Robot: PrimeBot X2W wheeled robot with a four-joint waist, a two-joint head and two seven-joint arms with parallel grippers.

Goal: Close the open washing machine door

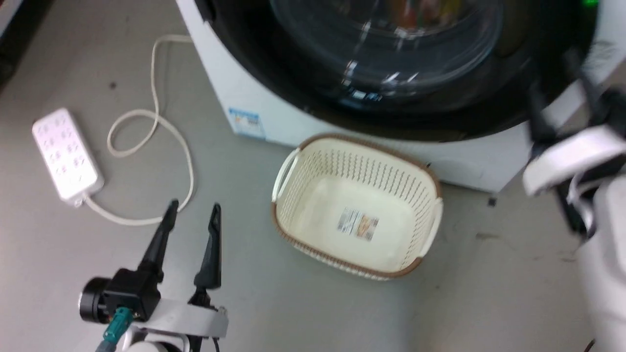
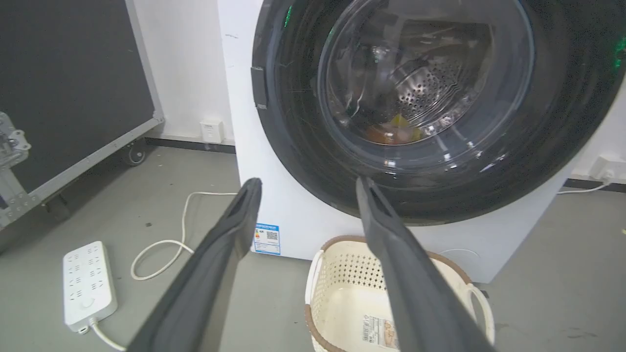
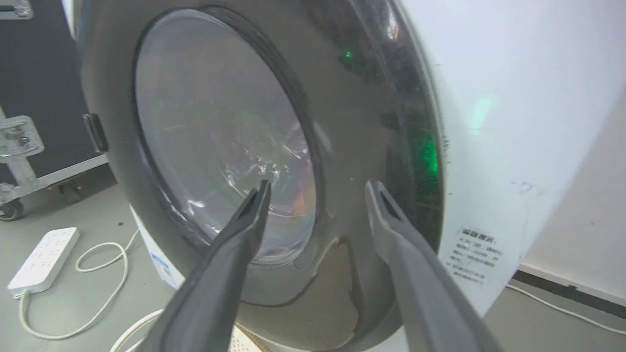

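Door [image 3: 220,122] seemingly closed, just beyond spread right end effector [image 3: 319,184]

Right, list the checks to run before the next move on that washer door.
1. Door flat against the washing machine: ok, it looks shut in both wrist views.
2. Latch caught: cannot tell.
3. Right gripper open, holding nothing: ok.
4. Left gripper open, over the floor away from the door: ok.
5. Basket on the floor below the door, apart from both grippers: ok.
6. Power strip cable clear of the left gripper: cannot tell.
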